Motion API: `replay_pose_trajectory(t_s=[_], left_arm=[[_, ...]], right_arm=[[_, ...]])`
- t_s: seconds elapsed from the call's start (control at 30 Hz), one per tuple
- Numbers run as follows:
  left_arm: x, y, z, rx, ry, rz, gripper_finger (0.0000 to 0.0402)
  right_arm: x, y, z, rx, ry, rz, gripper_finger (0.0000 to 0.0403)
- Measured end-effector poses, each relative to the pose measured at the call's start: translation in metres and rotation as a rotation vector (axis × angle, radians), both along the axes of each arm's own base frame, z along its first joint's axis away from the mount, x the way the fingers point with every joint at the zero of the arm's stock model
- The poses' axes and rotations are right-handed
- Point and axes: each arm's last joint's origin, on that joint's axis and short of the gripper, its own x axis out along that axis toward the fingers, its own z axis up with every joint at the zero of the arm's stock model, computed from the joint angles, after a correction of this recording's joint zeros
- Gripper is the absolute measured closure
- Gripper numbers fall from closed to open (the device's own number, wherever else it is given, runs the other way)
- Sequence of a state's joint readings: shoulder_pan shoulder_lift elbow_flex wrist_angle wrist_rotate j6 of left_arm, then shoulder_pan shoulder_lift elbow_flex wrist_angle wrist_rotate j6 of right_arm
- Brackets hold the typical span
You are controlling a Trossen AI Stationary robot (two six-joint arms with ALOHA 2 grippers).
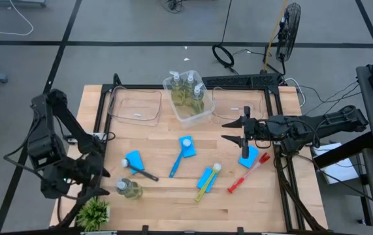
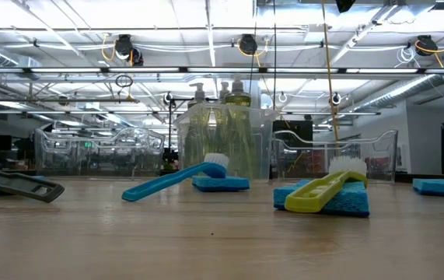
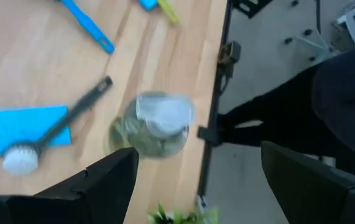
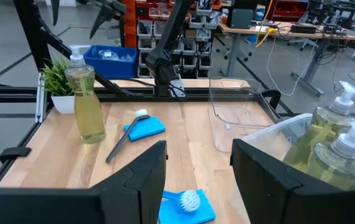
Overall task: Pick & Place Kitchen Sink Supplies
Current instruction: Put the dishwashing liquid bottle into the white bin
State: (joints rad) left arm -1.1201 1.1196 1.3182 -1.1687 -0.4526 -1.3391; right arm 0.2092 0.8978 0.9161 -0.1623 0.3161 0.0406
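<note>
While left gripper (image 3: pixel 193 180) is hovering, fingers spread, over lone soap bottle (image 1: pixel 129 188): rigid, slick, top-heavy; judging body grip safest. Right gripper (image 1: pixel 243 132) is waiting part-open, empty.

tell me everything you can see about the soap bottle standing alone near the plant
The lone soap bottle is small, clear plastic, filled with yellowish liquid and topped by a white pump. It stands upright on the wooden table near the front left corner, beside the potted plant, touching nothing else. The left pincer hovers open above it.
</note>
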Motion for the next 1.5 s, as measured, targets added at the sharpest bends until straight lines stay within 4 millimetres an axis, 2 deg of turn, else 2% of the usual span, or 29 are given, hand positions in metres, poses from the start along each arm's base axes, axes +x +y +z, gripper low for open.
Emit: replay_pose_trajectory(t_s=[0.43,0.67,1.03,1.5], left_arm=[[0.014,-0.031,-0.029,0.124,0.069,0.109,0.0066],[0.014,-0.043,-0.04,0.192,0.062,0.11,0.0066],[-0.002,-0.044,-0.05,0.355,0.022,0.156,0.0066],[0.003,-0.056,-0.063,0.446,-0.051,0.205,0.0066]], right_arm=[[0.0,0.0,0.0,-0.002,0.0,0.004,0.0232],[0.0,0.0,0.001,0.003,-0.006,0.003,0.0232],[0.0,0.0,0.002,0.063,-0.029,-0.005,0.0232],[0.0,0.001,0.002,0.083,-0.031,-0.01,0.0232]])
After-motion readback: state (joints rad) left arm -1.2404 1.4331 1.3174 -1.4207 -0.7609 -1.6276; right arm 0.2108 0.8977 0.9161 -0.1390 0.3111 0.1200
